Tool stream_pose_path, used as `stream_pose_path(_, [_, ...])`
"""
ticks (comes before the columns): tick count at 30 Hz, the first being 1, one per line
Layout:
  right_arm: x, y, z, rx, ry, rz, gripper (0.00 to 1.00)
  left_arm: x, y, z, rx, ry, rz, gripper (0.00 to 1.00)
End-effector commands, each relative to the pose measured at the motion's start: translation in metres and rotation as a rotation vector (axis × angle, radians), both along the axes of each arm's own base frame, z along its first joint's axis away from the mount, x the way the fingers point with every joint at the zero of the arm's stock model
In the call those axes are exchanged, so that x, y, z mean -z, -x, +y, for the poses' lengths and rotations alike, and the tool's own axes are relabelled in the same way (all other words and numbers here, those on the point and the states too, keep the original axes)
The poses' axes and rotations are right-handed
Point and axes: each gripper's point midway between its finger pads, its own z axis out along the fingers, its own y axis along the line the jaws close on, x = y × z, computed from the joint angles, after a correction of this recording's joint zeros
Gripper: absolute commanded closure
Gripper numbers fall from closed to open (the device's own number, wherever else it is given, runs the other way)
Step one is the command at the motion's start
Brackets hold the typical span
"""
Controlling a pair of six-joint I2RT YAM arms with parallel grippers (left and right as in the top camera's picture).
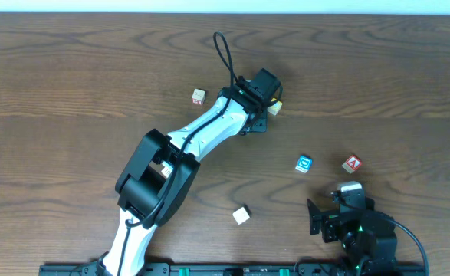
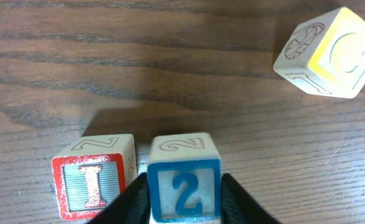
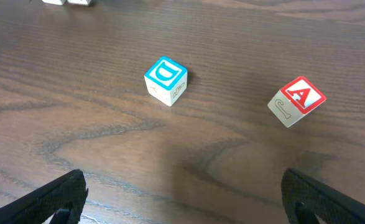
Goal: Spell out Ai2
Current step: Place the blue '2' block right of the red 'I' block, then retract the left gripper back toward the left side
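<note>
- The left jaws are around the 2 block (image 2: 183, 186). One dark finger (image 2: 129, 204) stands at each side, and the blue numeral faces the wrist camera upright.
- The I block (image 2: 94, 184), red-framed, stands just beside the 2 block on the left of that view. Its letter is upright too, and only a narrow gap, where one finger sits, separates the pair.
- A yellow block (image 2: 328, 53) lies tilted farther out on the table (image 1: 71, 77), apart from both. A circular drawing shows on one pale side.
- From overhead, the left arm (image 1: 209, 126) stretches across to the far middle of the table. Its wrist covers the I and 2 blocks, and the yellow block peeks out just at its edge.
- A small block with red markings (image 1: 198, 96) rests near that arm's far end, on its other side.
- The right jaws stand wide apart, holding nothing, low over bare wood by the near edge, with the right arm (image 1: 362, 234) drawn back.
- Ahead of them sit the A block (image 3: 297, 101), red-framed and turned on a corner, and a blue D block (image 3: 166, 80). The two are near each other but not touching.
- A pale block (image 1: 241, 215) lies alone near the front middle.
</note>
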Motion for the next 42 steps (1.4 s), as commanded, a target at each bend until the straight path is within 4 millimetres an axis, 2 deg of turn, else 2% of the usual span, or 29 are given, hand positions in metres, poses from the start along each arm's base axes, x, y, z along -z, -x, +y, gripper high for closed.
stream_pose_path(1, [0.005, 0.001, -0.002, 0.002, 0.01, 0.009, 0.01, 0.001, -0.005, 0.0, -0.016, 0.002, 0.001, 0.62])
stream_pose_path(10, [0.005, 0.001, -0.002, 0.002, 0.01, 0.009, 0.01, 0.0, -0.007, -0.001, 0.0, 0.002, -0.014, 0.61])
stream_pose_path(15, [0.005, 0.001, -0.002, 0.002, 0.01, 0.009, 0.01, -0.007, -0.025, -0.006, 0.03, 0.004, -0.1, 0.57])
stream_pose_path(17, [0.005, 0.001, -0.002, 0.002, 0.01, 0.009, 0.01, -0.015, -0.042, -0.003, 0.003, -0.019, -0.189, 0.57])
stream_pose_path(21, [0.005, 0.001, -0.002, 0.002, 0.01, 0.009, 0.01, -0.048, -0.073, 0.009, -0.017, -0.093, -0.356, 0.55])
stream_pose_path(23, [0.005, 0.001, -0.002, 0.002, 0.01, 0.009, 0.01, -0.069, -0.078, 0.015, 0.007, -0.118, -0.373, 0.61])
stream_pose_path(24, [0.005, 0.001, -0.002, 0.002, 0.01, 0.009, 0.01, -0.079, -0.079, 0.02, 0.0, -0.121, -0.37, 0.68])
stream_pose_path(25, [0.005, 0.001, -0.002, 0.002, 0.01, 0.009, 0.01, -0.091, -0.078, 0.027, -0.009, -0.127, -0.363, 0.76])
stream_pose_path(26, [0.005, 0.001, -0.002, 0.002, 0.01, 0.009, 0.01, -0.106, -0.077, 0.035, -0.019, -0.133, -0.359, 0.9])
stream_pose_path(27, [0.005, 0.001, -0.002, 0.002, 0.01, 0.009, 0.01, -0.118, -0.075, 0.043, -0.029, -0.135, -0.36, 0.94])
stream_pose_path(31, [0.005, 0.001, -0.002, 0.002, 0.01, 0.009, 0.01, -0.189, -0.069, 0.098, -0.125, -0.131, -0.419, 0.94])
stream_pose_path(33, [0.005, 0.001, -0.002, 0.002, 0.011, 0.009, 0.01, -0.223, -0.06, 0.133, -0.184, -0.126, -0.44, 0.94])
stream_pose_path(36, [0.005, 0.001, -0.002, 0.002, 0.01, 0.009, 0.01, -0.261, -0.04, 0.188, -0.275, -0.132, -0.456, 0.94])
stream_pose_path(39, [0.005, 0.001, -0.002, 0.002, 0.01, 0.009, 0.01, -0.286, -0.015, 0.236, -0.341, -0.114, -0.452, 0.94])
stream_pose_path(42, [0.005, 0.001, -0.002, 0.002, 0.01, 0.009, 0.01, -0.293, 0.005, 0.261, -0.358, -0.097, -0.445, 0.94])
